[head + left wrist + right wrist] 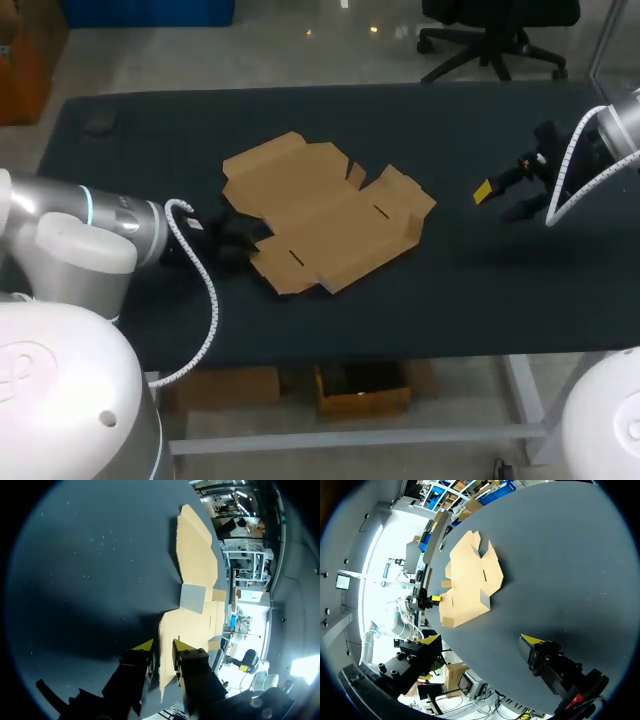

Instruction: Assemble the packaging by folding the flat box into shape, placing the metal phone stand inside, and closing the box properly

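In the upper left of the head view a small dark object (98,125) rests on the dark bench (120,150), well apart from everything else. Below it the left arm (110,215) comes in from the left edge, low over the bench, with a white coiled cable (205,290) looping down from it. The left jaws sit at the lower left edge of the flat box (325,215), right by a notch in the cardboard.

In the left wrist view the two yellow-tipped fingers (186,652) stand only a little apart. A tan edge of the flat box (195,560) runs into the gap between them. The board lies close to one finger, with a thin dark sliver beside the other, so the left jaws look narrowly open around that edge rather than pinched on it. Ahead of the fingers the rest of the cardboard stretches away flat on the bench, with a grey patch (192,597) at a notch that I cannot make out.

The box lies unfolded in the middle of the head view with its flaps spread. One small flap (355,175) near its upper middle is tilted up.

The right arm (610,130) enters from the upper right edge. The right jaws hang over bare bench, well apart from the box's right corner. In the right wrist view its fingers (542,655) are spread wide with nothing between them. The flat box (470,575) lies well ahead of them, and a yellow tip (436,598) of the left arm shows at its far side.
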Available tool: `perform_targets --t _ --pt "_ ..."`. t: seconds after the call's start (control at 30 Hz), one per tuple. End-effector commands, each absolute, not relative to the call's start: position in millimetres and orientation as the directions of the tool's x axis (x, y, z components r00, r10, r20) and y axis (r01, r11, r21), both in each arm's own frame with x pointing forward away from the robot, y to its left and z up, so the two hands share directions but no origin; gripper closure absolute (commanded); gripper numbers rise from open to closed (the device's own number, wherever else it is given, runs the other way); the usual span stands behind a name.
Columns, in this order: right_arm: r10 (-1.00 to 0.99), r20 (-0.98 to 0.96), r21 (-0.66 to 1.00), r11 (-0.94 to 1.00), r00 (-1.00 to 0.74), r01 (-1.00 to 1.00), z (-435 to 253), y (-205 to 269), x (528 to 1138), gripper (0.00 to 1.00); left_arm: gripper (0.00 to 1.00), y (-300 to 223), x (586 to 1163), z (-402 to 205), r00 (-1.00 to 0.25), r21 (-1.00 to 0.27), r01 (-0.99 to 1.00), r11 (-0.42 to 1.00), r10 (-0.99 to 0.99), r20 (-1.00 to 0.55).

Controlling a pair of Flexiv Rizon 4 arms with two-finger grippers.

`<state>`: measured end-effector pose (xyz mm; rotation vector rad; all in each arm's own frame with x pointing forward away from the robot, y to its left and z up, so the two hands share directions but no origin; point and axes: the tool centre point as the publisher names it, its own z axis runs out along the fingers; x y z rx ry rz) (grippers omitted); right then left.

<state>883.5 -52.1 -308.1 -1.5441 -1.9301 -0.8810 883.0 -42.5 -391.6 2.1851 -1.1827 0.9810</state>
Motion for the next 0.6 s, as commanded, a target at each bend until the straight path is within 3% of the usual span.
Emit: perform_targets --t 0.03,0.6 --pt "0.642 0.734 0.170 0.143 -0.222 0.975 -308 -53 883 0.00 1.00 -39 887 -394 0.373 0.071 -0.854 -0.516 -0.512 0.774" --pt "0.642 0.734 0.170 0.143 -0.222 0.975 -308 -53 883 0.00 1.00 -37 879 -382 0.311 0.128 -0.927 -0.351 -0.533 0.787"
